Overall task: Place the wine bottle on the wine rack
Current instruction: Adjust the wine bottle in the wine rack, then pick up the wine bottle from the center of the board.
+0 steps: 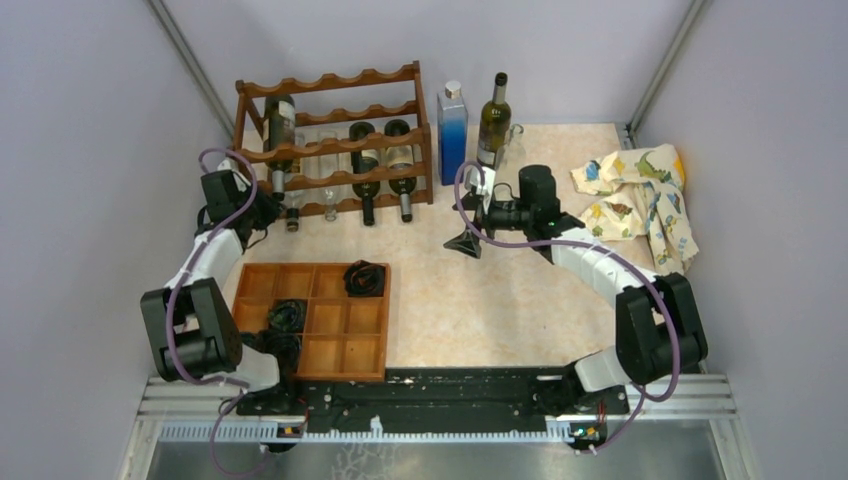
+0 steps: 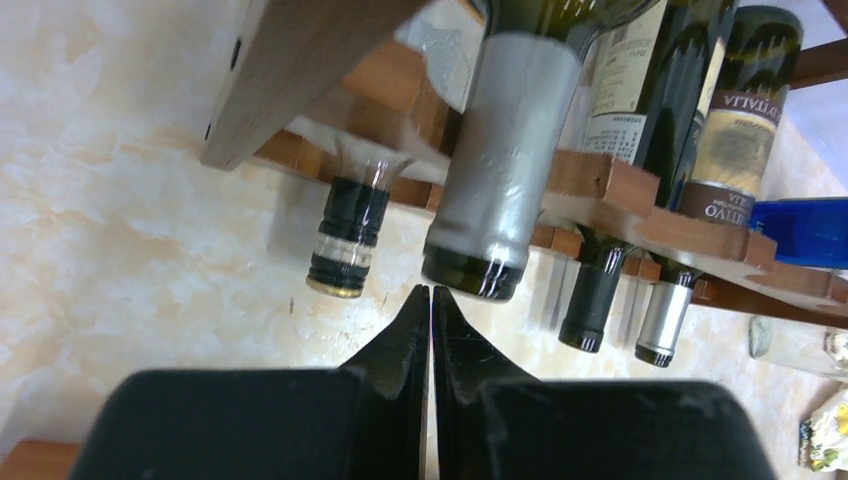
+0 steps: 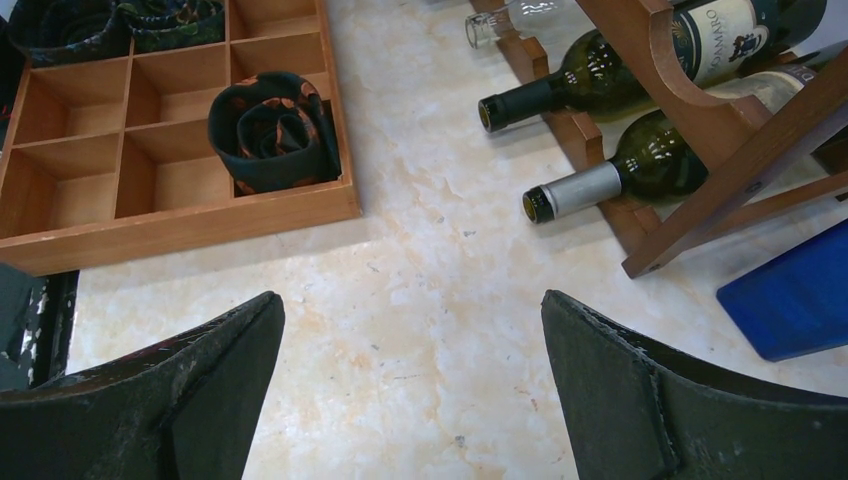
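The dark reddish-brown wine rack (image 1: 330, 82) stands at the back left and holds several bottles lying down. A dark wine bottle with a grey foil neck (image 2: 500, 190) lies in the rack's left end (image 1: 279, 135), neck pointing forward. My left gripper (image 2: 431, 290) is shut and empty, its tips just at that bottle's mouth; I cannot tell if they touch. It sits in front of the rack's left end (image 1: 268, 208). My right gripper (image 3: 413, 300) is open and empty, well above the bare table in the middle (image 1: 466, 243). The rack also shows in the right wrist view (image 3: 700, 150).
A green wine bottle (image 1: 494, 118) and a blue bottle (image 1: 452, 125) stand upright right of the rack. A flat wooden compartment tray (image 1: 330, 372) with rolled dark ties (image 1: 364, 277) lies front left. A patterned cloth (image 1: 640, 195) lies at the right. Grey walls close both sides.
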